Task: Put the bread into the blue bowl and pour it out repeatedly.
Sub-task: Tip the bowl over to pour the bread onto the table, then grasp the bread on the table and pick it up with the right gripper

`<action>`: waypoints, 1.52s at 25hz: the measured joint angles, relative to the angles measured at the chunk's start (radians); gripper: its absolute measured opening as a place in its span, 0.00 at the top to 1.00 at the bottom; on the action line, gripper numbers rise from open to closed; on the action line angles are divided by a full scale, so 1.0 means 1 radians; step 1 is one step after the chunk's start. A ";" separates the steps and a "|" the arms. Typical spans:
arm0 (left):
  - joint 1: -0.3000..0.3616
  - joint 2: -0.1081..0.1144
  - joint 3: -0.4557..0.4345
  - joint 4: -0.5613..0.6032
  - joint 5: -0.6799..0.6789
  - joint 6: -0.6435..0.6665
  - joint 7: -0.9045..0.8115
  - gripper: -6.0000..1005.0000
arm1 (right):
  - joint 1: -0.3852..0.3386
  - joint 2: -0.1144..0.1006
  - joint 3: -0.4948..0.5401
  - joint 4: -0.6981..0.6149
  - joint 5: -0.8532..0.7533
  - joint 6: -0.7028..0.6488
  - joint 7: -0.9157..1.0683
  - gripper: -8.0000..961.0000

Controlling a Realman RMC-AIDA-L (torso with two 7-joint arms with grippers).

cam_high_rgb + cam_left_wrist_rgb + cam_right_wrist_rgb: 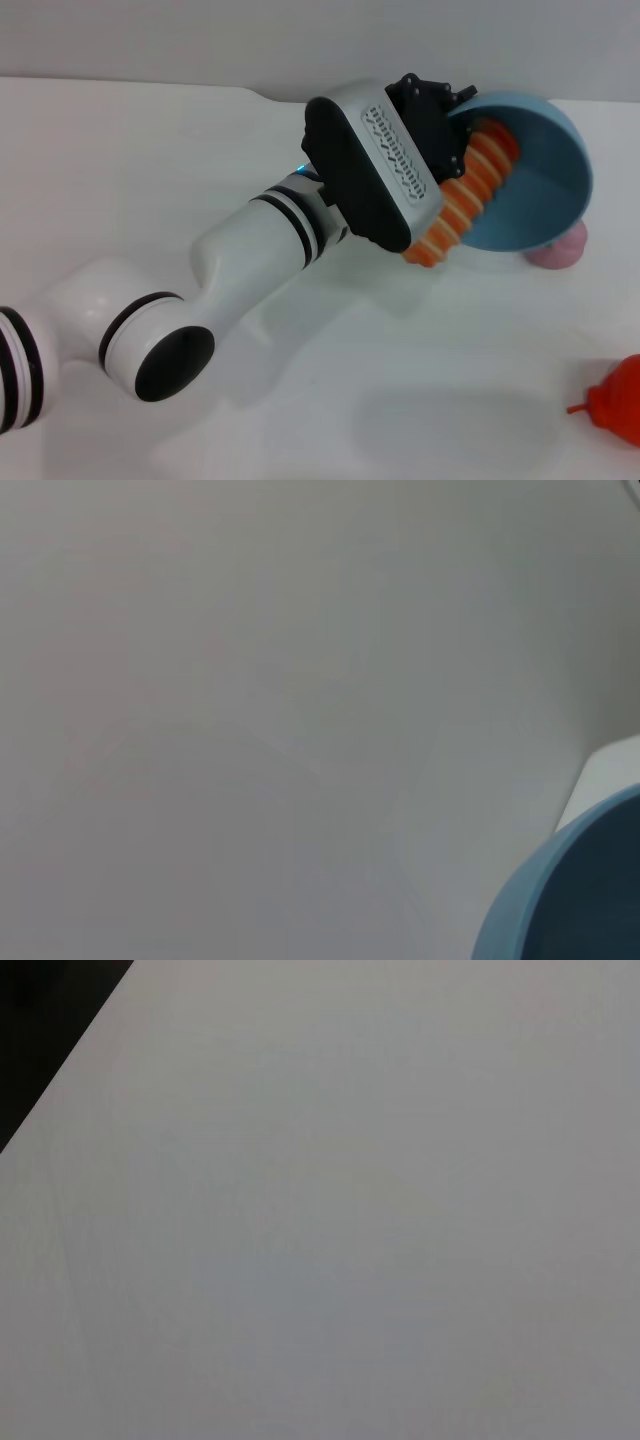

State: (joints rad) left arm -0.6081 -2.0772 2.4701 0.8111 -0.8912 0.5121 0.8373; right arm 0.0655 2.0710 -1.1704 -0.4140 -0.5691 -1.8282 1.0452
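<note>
While the left arm reaches from the lower left of the head view up toward the upper right, its gripper (455, 110) sits at the near rim of the blue bowl (540, 190). It appears to be holding that rim, since the bowl hangs tipped on its side, mouth facing left and down; the wrist housing hides the fingers, so I cannot tell how the jaws stand.

Right of the wrist, the bread (465, 195) lies half in, half out of the bowl. Its long axis runs diagonally, upper end just below the gripper and inside the bowl, lower end poking past the lip toward the table (150, 150). I judge the pour is under way, and more tilt should slide the loaf out along that axis.

The loaf shows ridged orange-and-cream stripes; the bowl is smooth and plain. A pink ball (562, 250) peeks from under the bowl. A red toy (615, 400) sits lower right.

The right arm is not in view.
</note>
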 joint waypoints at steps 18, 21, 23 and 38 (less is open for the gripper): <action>0.038 0.000 0.003 -0.020 -0.004 0.086 0.318 1.00 | 0.033 0.004 -0.044 0.001 -0.012 0.007 -0.025 0.58; 0.043 0.000 0.002 -0.023 -0.007 0.087 0.318 1.00 | 0.042 0.004 -0.047 0.001 -0.012 0.010 -0.025 0.58; 0.051 0.000 -0.004 -0.024 -0.009 0.089 0.312 1.00 | 0.048 0.004 -0.051 0.001 -0.014 0.014 -0.025 0.58; 0.137 0.012 -0.420 0.079 -0.459 -0.303 0.292 1.00 | 0.123 -0.006 -0.091 -0.013 -0.139 0.108 -0.025 0.58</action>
State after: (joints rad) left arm -0.4713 -2.0649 2.0498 0.8904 -1.3498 0.2094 1.1289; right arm 0.1883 2.0648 -1.2609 -0.4269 -0.7076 -1.7204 1.0207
